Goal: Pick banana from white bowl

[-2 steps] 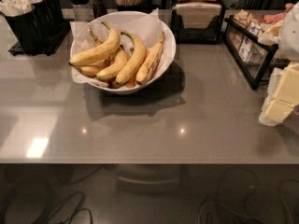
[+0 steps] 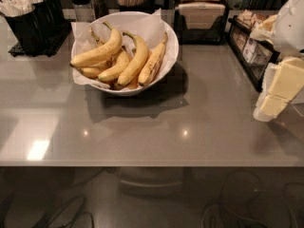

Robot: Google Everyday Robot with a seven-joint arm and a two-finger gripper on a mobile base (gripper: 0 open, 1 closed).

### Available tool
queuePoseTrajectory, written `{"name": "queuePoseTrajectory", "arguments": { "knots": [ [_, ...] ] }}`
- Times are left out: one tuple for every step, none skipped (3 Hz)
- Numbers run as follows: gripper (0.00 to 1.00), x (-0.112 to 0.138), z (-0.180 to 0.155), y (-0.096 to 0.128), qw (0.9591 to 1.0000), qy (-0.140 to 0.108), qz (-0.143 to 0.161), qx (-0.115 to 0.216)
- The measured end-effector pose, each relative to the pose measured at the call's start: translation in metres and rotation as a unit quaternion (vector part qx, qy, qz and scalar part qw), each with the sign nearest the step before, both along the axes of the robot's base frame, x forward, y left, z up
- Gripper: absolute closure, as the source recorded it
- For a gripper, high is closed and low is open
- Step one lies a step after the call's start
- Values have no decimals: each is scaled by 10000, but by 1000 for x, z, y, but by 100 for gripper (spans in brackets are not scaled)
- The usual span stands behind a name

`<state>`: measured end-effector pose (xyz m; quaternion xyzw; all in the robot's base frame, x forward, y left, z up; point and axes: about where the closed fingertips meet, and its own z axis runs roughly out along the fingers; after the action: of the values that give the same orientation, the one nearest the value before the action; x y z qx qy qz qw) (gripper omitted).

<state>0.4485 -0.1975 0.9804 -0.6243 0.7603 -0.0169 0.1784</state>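
Note:
The white bowl (image 2: 164,30), lined with crumpled white paper, stands at the back left of the grey table. Several bananas lie in it. The banana (image 2: 97,52), the largest and bright yellow, lies on top at the left, curving up to the right. A brown-streaked banana (image 2: 152,63) lies at the bowl's right side, and smaller yellow ones lie between and beneath them. My gripper (image 2: 280,90), with cream-coloured pads, hangs at the right edge of the camera view above the table. It is well to the right of the bowl and touches nothing.
Black cutlery containers (image 2: 28,25) stand at the back left. Shakers (image 2: 80,1) and a napkin holder (image 2: 199,13) stand behind the bowl. A black rack of packets (image 2: 249,46) stands at the back right. The table's front edge (image 2: 142,164) runs across the lower view.
My gripper has shifted slightly back and to the left. The bowl and bananas have not moved.

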Motion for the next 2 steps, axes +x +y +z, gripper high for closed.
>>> {"name": "queuePoseTrajectory", "arguments": {
  "knots": [
    [0, 27, 16, 50, 9950, -180, 803, 564],
    [0, 46, 44, 116, 9777, -382, 1742, 1107]
  ]
}}
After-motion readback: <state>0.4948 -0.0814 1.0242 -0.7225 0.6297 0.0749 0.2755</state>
